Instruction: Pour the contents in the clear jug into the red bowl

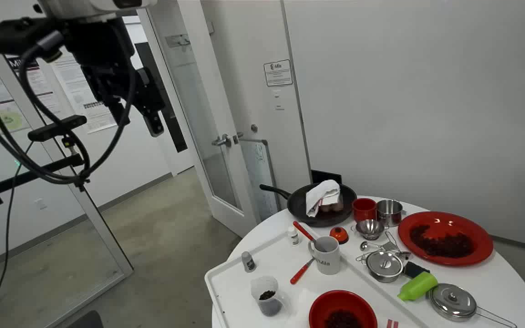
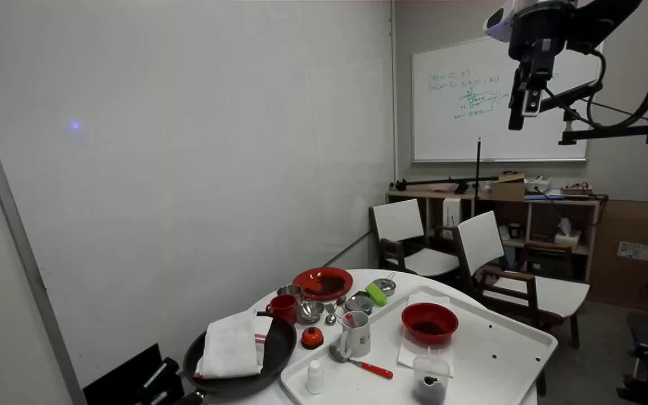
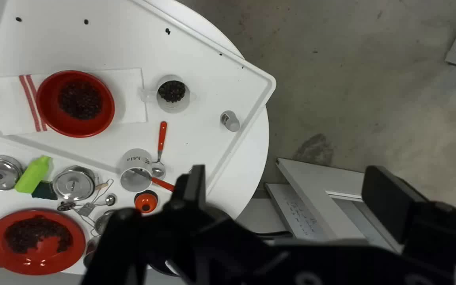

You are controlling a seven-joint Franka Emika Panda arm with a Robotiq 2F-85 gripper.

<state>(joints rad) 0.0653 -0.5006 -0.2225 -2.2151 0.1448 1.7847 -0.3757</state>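
The clear jug stands upright on the white tray with dark beans inside; it also shows in both exterior views. The red bowl sits on a white cloth on the tray and holds dark beans; it also shows in both exterior views. My gripper is open and empty. It hangs high in the air, well above and to the side of the table, in both exterior views. It is apart from jug and bowl.
The white tray holds a mug, a spoon, small bottles and a few loose beans. A pan, metal pots, a red cup and a wide red dish stand beside it. A door stands behind.
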